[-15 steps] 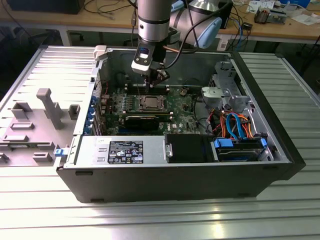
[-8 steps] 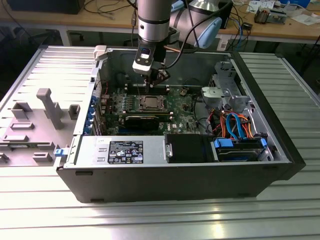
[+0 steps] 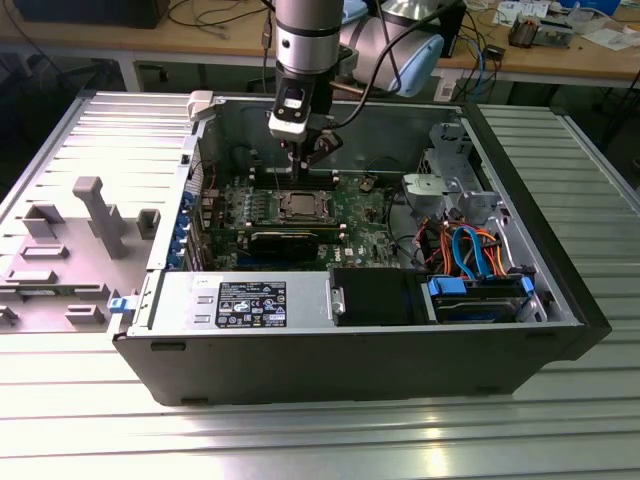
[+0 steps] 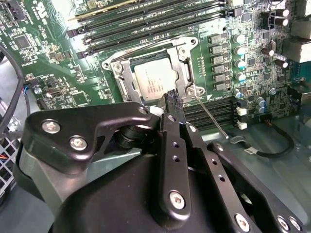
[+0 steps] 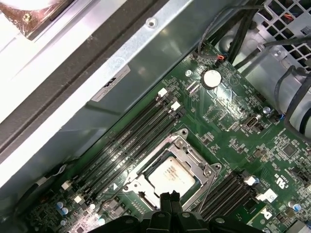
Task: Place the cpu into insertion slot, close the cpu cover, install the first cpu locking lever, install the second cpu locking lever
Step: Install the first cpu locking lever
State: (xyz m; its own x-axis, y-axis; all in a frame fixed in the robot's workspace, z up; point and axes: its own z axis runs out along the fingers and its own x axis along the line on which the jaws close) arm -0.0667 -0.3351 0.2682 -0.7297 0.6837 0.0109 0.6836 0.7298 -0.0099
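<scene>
In the exterior view, the black two-fingered gripper [image 3: 297, 168] is hanging just above the small silvery-grey square cpu [image 3: 298, 205]. In the second wrist view, its fingers are pressing together on nothing at the edge of the thin silvery metal cpu cover [image 4: 183, 73], which is framing the chip. A thin steel locking lever [image 4: 210, 115] is slanting away just beside them. In the first wrist view, the cpu is lying directly beyond the tips.

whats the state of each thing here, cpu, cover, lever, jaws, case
cpu: seated flat, metal top up
cover: down, framing the cpu
lever: swung out from the cover, looks unlatched
gripper: jaws shut, tip at the cover's edge
case: open, side panel off
</scene>
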